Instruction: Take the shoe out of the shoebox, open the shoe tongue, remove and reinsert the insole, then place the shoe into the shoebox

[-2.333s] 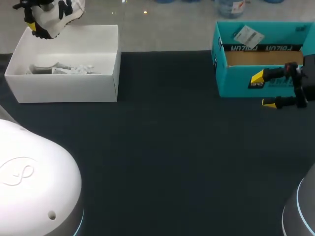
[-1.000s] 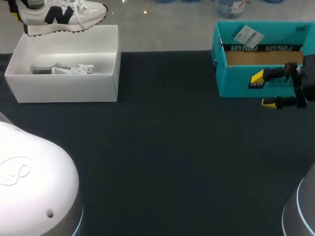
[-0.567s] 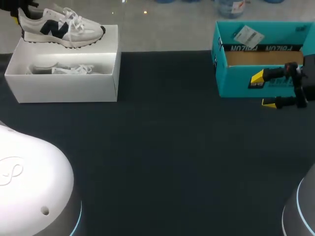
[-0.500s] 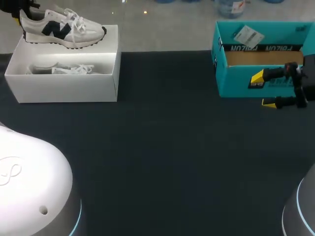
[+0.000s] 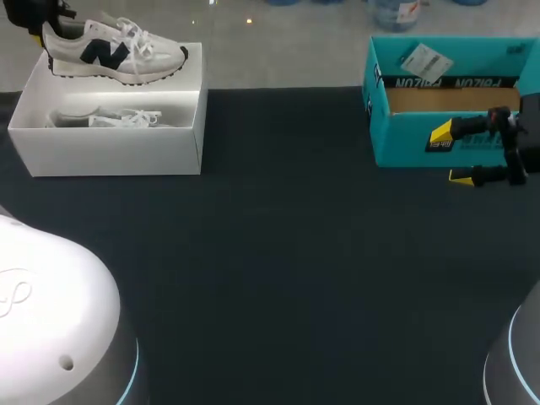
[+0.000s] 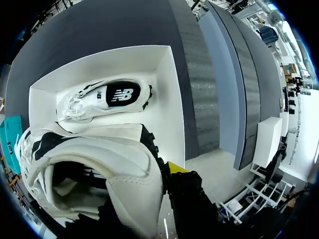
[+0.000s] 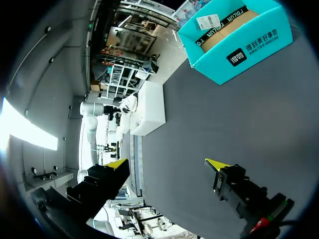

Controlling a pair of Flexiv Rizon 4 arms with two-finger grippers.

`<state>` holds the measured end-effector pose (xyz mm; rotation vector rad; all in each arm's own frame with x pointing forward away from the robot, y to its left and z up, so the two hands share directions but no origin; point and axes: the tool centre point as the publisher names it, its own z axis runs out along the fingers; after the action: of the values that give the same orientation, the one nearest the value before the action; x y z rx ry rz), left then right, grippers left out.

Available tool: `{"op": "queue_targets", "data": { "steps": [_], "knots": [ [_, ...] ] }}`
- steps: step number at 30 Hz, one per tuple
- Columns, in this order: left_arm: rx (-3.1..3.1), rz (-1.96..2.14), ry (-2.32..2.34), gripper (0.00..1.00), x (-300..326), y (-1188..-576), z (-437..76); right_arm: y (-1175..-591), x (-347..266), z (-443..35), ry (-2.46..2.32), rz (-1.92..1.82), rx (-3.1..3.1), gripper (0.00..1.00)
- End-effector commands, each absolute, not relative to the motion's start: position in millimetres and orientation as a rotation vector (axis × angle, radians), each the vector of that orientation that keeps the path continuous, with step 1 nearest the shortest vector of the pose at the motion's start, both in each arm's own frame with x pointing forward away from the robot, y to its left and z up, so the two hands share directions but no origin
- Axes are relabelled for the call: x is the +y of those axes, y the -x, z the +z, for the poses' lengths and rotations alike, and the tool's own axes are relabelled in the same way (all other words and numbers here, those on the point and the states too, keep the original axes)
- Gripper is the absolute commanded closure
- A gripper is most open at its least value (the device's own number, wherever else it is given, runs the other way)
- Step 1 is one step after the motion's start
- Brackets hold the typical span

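White leather with a dark side mark, the shoe (image 5: pixel 114 52) hangs level over the far rim of the shoebox (image 5: pixel 118 152), sole down, toe toward my right and heel toward the box's far left corner; whether the sole touches that rim cannot be told. The left tool (image 5: pixel 38 25) has the shoe by the heel, above that same corner. In the left wrist view the shoe (image 6: pixel 89 169) fills the space just ahead of the left tool (image 6: pixel 154 179), its open collar turned toward the camera. One yellow fingertip (image 6: pixel 174 167) lies against the outside of the heel and the other finger is hidden by the shoe, so the tool is clamped on the heel. Below it the open white shoebox (image 6: pixel 167 89) holds a second shoe (image 6: pixel 104 97) lying on its floor, its dark inside showing. The head view shows that second shoe (image 5: pixel 105 118) low inside the box. Well apart from the shoebox, across the dark surface (image 5: pixel 278 270) toward my right, stands an open teal box (image 5: pixel 405 139). The right tool (image 5: pixel 451 156) hangs at that box's near side, its fingers wide apart and holding nothing. From the right wrist view the right tool (image 7: pixel 167 164) has only bare surface (image 7: pixel 199 124) between its yellow tips, with the teal box (image 7: pixel 234 45) ahead of it and the shoebox (image 7: pixel 149 112) farther off.
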<state>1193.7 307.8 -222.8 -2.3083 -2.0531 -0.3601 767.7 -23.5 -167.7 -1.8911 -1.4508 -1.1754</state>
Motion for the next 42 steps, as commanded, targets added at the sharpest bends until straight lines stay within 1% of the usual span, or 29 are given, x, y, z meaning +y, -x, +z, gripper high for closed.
{"op": "queue_targets", "data": {
  "steps": [1, 5, 7, 14, 21, 34, 42],
  "knots": [
    [-2.052, -0.355, 2.309, 1.0, 308, -1195, -221, -768, -22, -168, 1.897, -1.171, -1.451, 0.0],
    [-2.039, -0.316, 2.354, 1.0, 300, -1203, -237, -768, -22, -168, 1.897, -1.171, -1.451, 0.0],
    [-2.058, -0.367, 2.329, 1.0, 299, -1211, -246, -768, -22, -168, 1.897, -1.171, -1.451, 0.0],
    [-2.083, -0.41, 2.257, 1.0, 306, -1241, -273, -768, -22, -168, 1.897, -1.171, -1.451, 0.0],
    [-2.058, -0.428, 2.251, 1.0, 312, -1257, -306, -768, -22, -168, 1.897, -1.171, -1.451, 0.0],
    [-2.009, -0.316, 2.29, 1.0, 313, -1261, -368, -768, -22, -168, 1.897, -1.171, -1.451, 0.0],
    [-2.016, -0.273, 2.256, 1.0, 316, -1255, -394, -768, -22, -168, 1.897, -1.171, -1.451, 0.0]
  ]
}}
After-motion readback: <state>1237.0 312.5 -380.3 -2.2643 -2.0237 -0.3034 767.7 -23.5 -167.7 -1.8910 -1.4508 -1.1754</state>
